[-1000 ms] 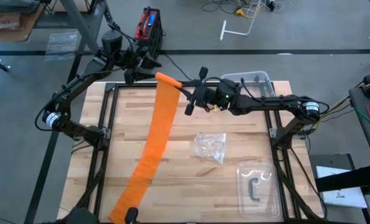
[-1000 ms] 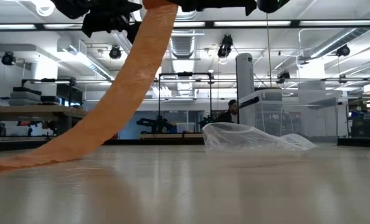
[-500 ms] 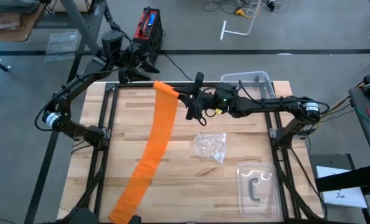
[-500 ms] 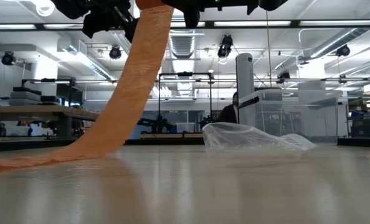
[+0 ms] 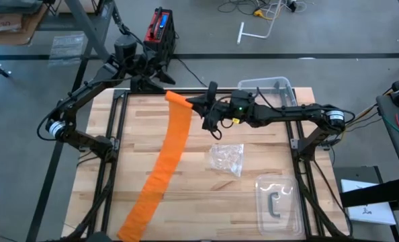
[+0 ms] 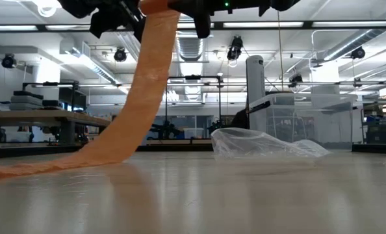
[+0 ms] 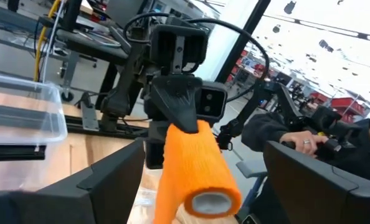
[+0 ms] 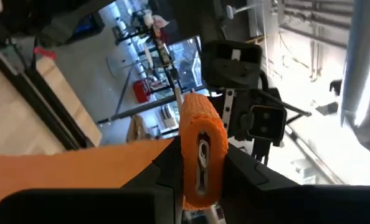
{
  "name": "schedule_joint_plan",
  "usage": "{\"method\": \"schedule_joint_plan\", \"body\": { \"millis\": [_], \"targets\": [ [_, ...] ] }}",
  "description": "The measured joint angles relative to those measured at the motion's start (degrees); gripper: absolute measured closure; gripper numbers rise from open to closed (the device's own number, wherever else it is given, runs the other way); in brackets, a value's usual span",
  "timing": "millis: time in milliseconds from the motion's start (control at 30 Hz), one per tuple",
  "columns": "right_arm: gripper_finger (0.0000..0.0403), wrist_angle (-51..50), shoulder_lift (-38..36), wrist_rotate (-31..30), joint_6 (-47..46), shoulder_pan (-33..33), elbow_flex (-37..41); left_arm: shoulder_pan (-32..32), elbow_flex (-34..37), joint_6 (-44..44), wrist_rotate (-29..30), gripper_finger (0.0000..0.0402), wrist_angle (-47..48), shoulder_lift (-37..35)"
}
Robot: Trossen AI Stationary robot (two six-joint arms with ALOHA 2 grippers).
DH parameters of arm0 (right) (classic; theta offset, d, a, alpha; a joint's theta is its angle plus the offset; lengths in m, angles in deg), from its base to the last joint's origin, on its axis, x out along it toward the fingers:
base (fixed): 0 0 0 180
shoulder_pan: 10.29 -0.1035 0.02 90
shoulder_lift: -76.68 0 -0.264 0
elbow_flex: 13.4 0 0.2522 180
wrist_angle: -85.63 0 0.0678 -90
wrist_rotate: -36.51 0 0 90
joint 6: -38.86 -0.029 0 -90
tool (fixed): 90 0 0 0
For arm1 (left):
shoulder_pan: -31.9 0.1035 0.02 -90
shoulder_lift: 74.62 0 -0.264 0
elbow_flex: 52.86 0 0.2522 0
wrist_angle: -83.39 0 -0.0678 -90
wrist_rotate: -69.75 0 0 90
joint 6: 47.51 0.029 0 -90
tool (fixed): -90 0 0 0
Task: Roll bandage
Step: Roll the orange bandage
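The orange bandage runs as a long strip from a small roll, held high over the table's far side, down to the near left, where its lower end lies on the wood. My right gripper is shut on the roll. My left gripper is open, level and facing the roll's free end. Its fingers stand on either side of that end, with gaps. In the low view the strip hangs slanting from the top of the picture. My right gripper pinches the roll's end on its own side between its two fingers. The fingers come level from the table's right and lie along the roll. The roll is lifted clear. The strip hangs from it, slanting down to the table, fairly straight.
A crumpled clear wrapper lies right of the strip at mid-table. A clear plastic tray sits at the near right and a clear box at the far right edge. A seated person shows beyond the table.
My right gripper has rolled about its own line, turning the roll it holds. The upper part of the strip now hangs steeper than before, while its lower end stays on the table. My left gripper has turned a little near the roll.
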Motion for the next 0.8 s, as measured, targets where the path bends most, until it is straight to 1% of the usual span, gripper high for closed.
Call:
{"method": "schedule_joint_plan", "body": {
  "millis": [167, 400, 467, 633, 800],
  "targets": [
    [0.0348, 0.2, 0.0, -0.1, 2.8, 0.0, 0.0, -0.5, 0.0, 0.2, 0.1, 0.0089, 2.2, 0.0],
    [0.0338, 0.4, 0.0, -1.0, 5.0, 0.0, 0.0, -2.0, 0.0, 0.3, 0.2, 0.0096, 2.3, 0.6],
    [0.0339, 0.7, 0.0, -1.6, 5.0, 0.0, 0.0, -2.9, 0.0, 1.9, 0.2, 0.01, 2.3, 1.0],
    [0.0346, 0.6, 0.0, -3.0, 4.9, 0.0, 0.0, -4.2, 0.0, 9.3, 0.2, 0.011, 2.4, 1.0],
    [0.0339, 1.1, -0.2, -3.5, 4.8, 0.0, 0.0, -4.1, 0.0, 9.8, 0.5, 0.0118, 2.5, 0.7]
  ]
}}
